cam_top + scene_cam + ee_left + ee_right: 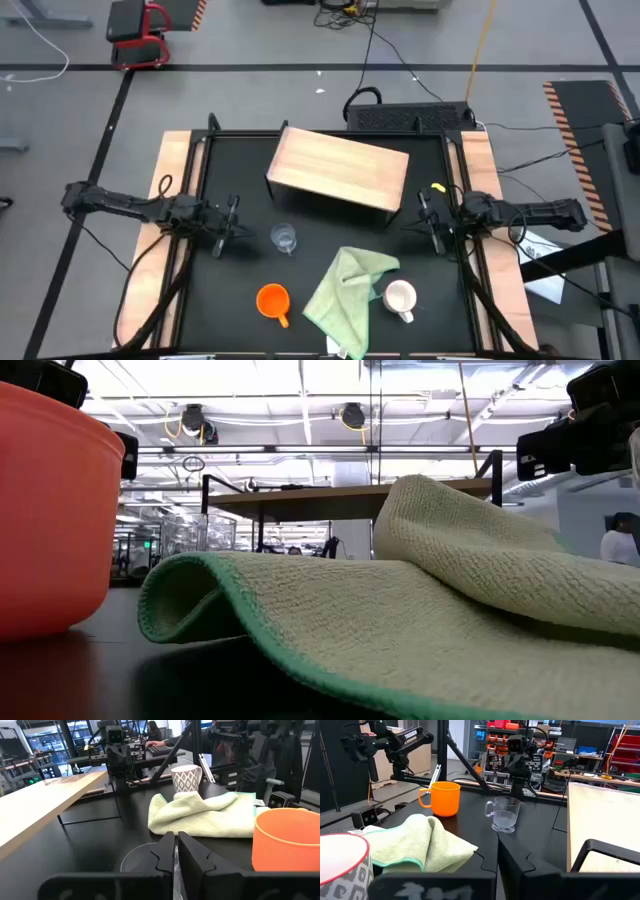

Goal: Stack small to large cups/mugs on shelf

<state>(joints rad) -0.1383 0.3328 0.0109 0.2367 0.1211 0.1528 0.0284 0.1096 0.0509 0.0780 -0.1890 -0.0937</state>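
I have both arms parked at the bench sides, nothing picked up. The left gripper [228, 226] sits with its jaws closed together and empty, pointing across at the glass [284, 239], which stands just beside it on the bench [240, 330]. The right gripper [428, 218] is likewise pressed shut and empty, near the shelf's right end.

The shelf [338, 168] lies at the back, slightly skewed, with nothing on it. The orange mug [272, 300] stands near the front edge, handle toward the front; the white mug [400, 297] is to the right, touching or just beside the cloth [348, 288] that lies between the two mugs.

My judgement: nothing is stacked yet, so the white mug should go on the shelf first as the base, and the right arm is the closer one. I'd open the jaws wide before descending, take the mug by its rim wall away from the handle, and lift straight up so the cloth isn't dragged along. The glass is light and slippery; I'd grip it gently.
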